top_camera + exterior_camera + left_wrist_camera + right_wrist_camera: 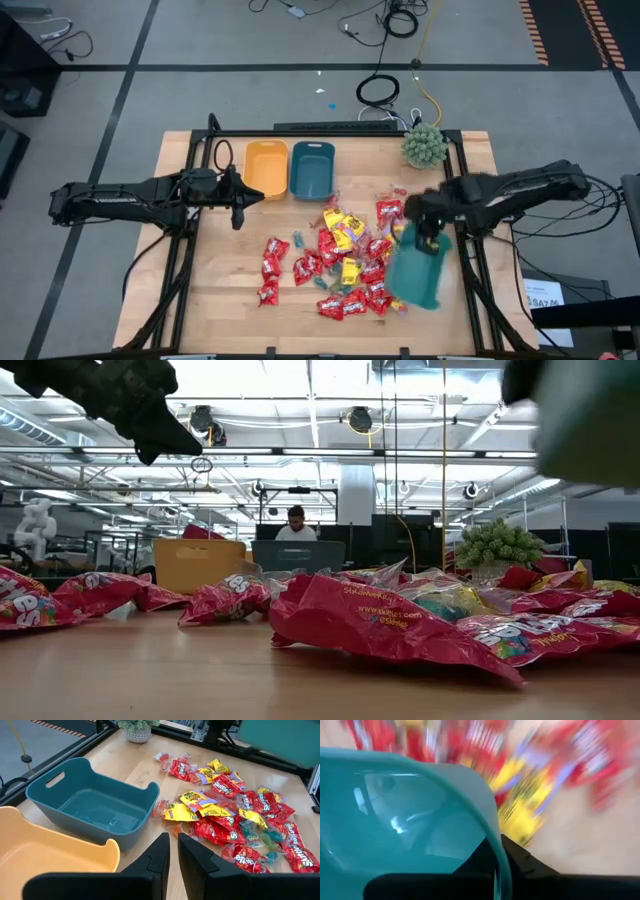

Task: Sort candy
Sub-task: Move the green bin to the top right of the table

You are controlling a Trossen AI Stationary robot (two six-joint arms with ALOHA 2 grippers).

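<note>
High view: right tool (430, 243) seemingly clamped on teal bin (420, 272) above candy (345, 260); left tool (238, 212) nearly closed, empty.

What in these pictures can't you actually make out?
- Right wrist view: the candy beyond the light teal bin is a motion-blurred smear, no wrapper readable.
- Low view: the near red packets hide most of the pile behind them.
- High view: the right end effector, shut on that bin's rim, covers any candy underneath.
- Left end effector: holds nothing visible.
</note>
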